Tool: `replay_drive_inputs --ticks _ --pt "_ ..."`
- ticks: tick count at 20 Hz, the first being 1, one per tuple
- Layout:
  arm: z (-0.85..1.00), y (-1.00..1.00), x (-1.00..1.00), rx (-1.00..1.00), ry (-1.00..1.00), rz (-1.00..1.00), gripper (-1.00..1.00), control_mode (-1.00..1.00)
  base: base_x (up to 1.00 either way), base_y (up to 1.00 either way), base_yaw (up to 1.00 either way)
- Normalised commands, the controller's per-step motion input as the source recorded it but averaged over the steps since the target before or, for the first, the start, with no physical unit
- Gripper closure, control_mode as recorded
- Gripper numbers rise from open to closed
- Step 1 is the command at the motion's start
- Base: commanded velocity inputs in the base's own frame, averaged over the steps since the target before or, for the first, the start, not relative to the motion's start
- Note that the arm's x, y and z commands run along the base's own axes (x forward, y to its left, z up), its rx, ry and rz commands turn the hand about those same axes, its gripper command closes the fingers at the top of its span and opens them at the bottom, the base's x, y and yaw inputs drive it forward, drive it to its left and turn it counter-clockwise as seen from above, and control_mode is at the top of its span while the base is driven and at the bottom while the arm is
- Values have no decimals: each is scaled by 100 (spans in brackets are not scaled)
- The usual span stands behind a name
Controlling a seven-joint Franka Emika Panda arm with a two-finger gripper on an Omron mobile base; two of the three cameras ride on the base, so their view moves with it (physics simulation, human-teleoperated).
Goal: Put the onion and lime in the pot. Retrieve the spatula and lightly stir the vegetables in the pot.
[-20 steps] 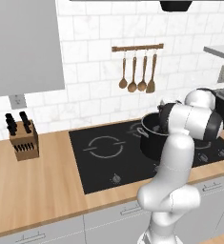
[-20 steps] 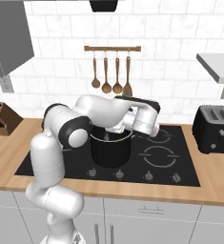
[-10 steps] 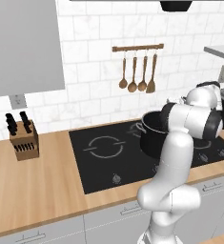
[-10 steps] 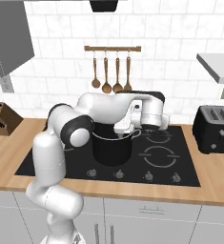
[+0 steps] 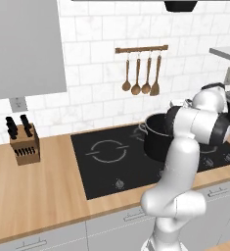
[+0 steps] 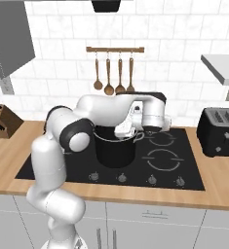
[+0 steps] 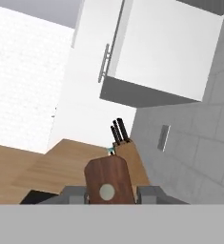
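Note:
The tall black pot (image 6: 115,148) with a silvery rim stands in the middle of the hob; it also shows as the pot (image 5: 157,137) partly behind my arm. My gripper (image 6: 125,128) hangs just over the pot's right rim, pointing left. In the hand view the gripper (image 7: 111,193) is shut on the spatula (image 7: 108,177), a brown wooden piece with a pale round spot, held between the grey fingers (image 7: 76,194). The inside of the pot is hidden, and so are the onion and lime.
A wooden rail with several hanging wooden utensils (image 6: 114,73) is on the tiled wall behind the hob (image 6: 164,163). A knife block (image 5: 24,144) stands at the far left of the counter. A black toaster (image 6: 220,131) is on the right.
The hand has rolled and edged slightly right above the pot's rim. The pot has turned and shifted slightly.

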Motion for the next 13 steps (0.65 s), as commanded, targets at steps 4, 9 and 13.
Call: replay_drive_inputs --ticks 4,9,13 --pt "14 36 -11 22 8 0 100 -100 0 0 0" --pt "-33 13 -2 6 17 0 100 -100 0 0 0" --pt "-83 0 -8 -5 12 0 100 -100 0 0 0"
